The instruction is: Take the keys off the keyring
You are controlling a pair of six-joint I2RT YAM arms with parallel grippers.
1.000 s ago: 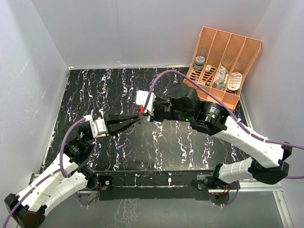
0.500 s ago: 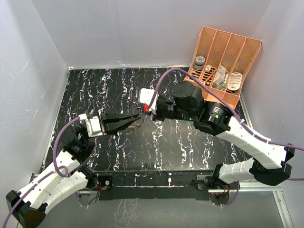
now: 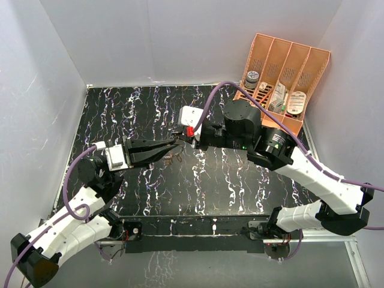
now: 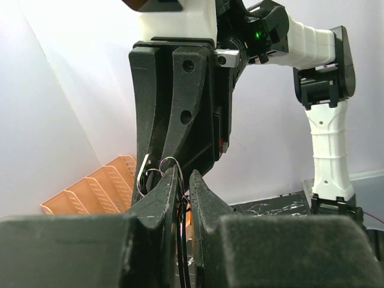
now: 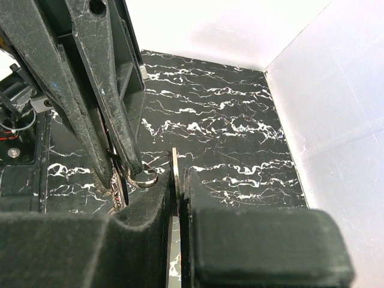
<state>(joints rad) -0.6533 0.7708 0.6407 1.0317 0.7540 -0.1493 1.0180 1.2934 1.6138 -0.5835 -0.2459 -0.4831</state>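
Both grippers meet in mid-air above the black marbled table [image 3: 120, 114]. My left gripper [image 3: 177, 143] is shut on the thin silver keyring [image 4: 157, 170], whose wire loops stick out past its fingertips [image 4: 171, 180]. My right gripper [image 3: 185, 133] is shut on a flat metal key [image 5: 174, 165], held edge-on between its pads. The keyring [image 5: 141, 180] hangs just left of that key, next to the left gripper's fingers [image 5: 120, 138]. A small red cable plug [image 3: 188, 131] shows at the right gripper. Other small keys [image 3: 173, 158] dangle below the ring.
An orange divided organizer [image 3: 282, 84] with small items leans at the back right corner. White walls enclose the table on the left, back and right. Purple cables run along both arms.
Both grippers have moved together a little upward. The left arm has risen, and the dangling keys now show below the fingertips.
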